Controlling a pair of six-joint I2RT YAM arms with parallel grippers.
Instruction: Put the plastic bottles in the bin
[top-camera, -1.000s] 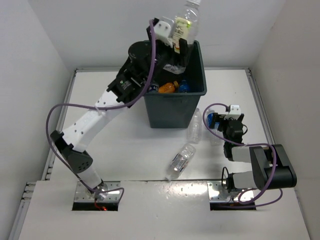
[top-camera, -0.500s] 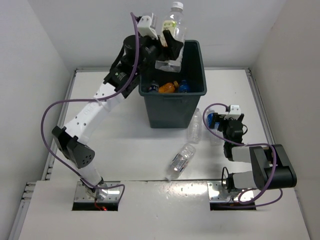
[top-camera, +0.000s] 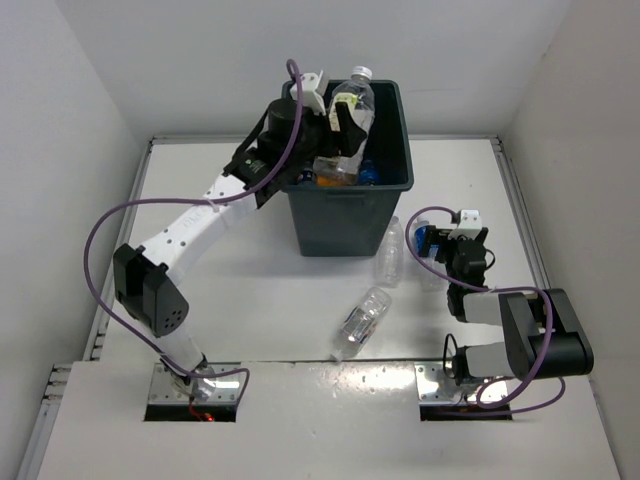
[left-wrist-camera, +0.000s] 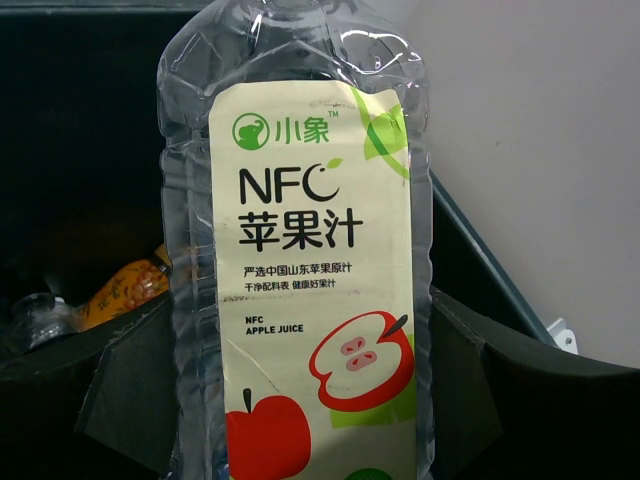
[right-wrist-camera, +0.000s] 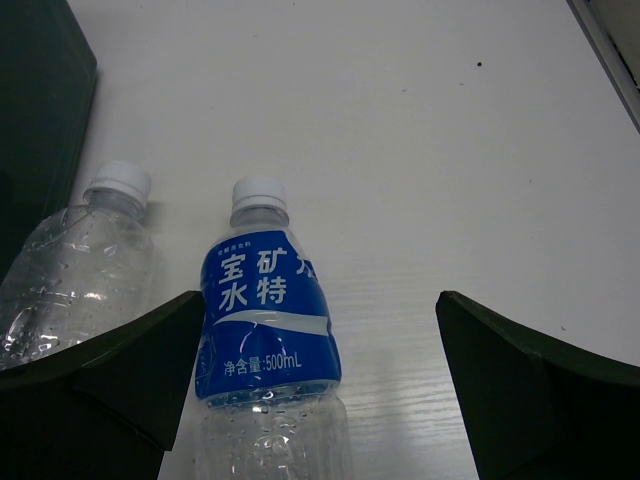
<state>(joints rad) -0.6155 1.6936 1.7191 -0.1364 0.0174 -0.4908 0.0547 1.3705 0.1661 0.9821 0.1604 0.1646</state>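
Observation:
My left gripper (top-camera: 342, 128) is shut on a clear bottle with a white apple-print label (top-camera: 350, 110) and holds it tilted over the open top of the dark bin (top-camera: 350, 215). In the left wrist view the bottle (left-wrist-camera: 310, 250) fills the space between my fingers (left-wrist-camera: 130, 390). An orange bottle (left-wrist-camera: 125, 290) lies inside the bin. My right gripper (top-camera: 450, 243) is open, low by the table, around a blue-labelled bottle (right-wrist-camera: 265, 310) that lies near its left finger. A plain bottle (right-wrist-camera: 80, 260) lies beside it, next to the bin.
Another clear bottle (top-camera: 362, 320) lies on the table in front of the bin, near the front edge. The plain bottle (top-camera: 390, 250) rests against the bin's right front corner. White walls close in the table on the left, right and back.
My left arm has brought the apple-label bottle down and nearer the bin's opening. The right arm and the bottles on the table have not moved.

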